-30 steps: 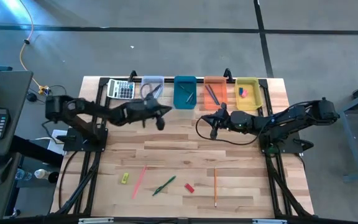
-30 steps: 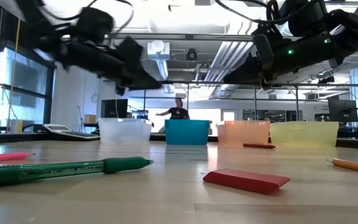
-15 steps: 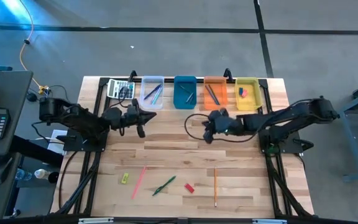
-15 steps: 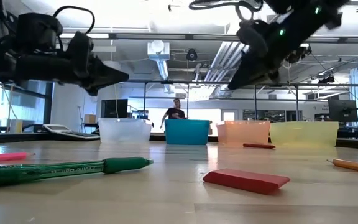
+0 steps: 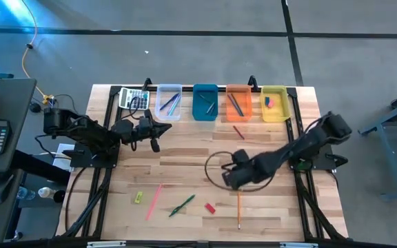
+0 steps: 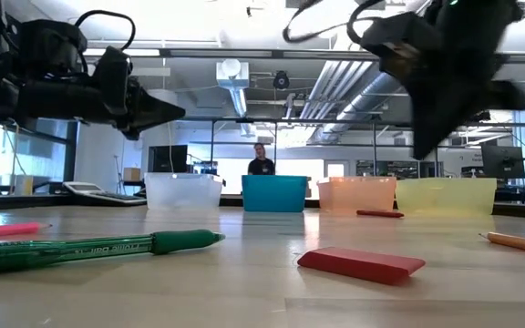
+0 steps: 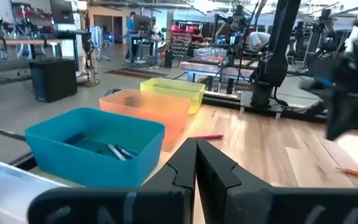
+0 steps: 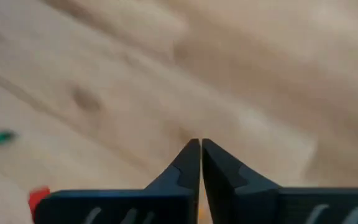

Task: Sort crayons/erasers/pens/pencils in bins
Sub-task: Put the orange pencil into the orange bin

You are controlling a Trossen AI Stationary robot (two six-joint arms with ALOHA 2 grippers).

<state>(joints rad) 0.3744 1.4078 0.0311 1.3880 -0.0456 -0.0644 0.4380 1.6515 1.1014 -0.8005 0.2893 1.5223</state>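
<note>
My right gripper (image 5: 227,180) has swung from the bins (image 5: 216,101) toward the near edge, jaws shut, empty; left gripper (image 5: 164,129) waits shut. Bins partly filled; red eraser (image 5: 210,207), yellow eraser (image 5: 138,198) and sticks remain on the surface (image 5: 185,155).

Open lab: exposed ducts (image 6: 244,77), workbenches (image 7: 17,43)

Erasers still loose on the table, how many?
2: a yellow eraser near the front left of the table, and a red eraser beside the green pen. More may sit hidden inside the bins.
</note>
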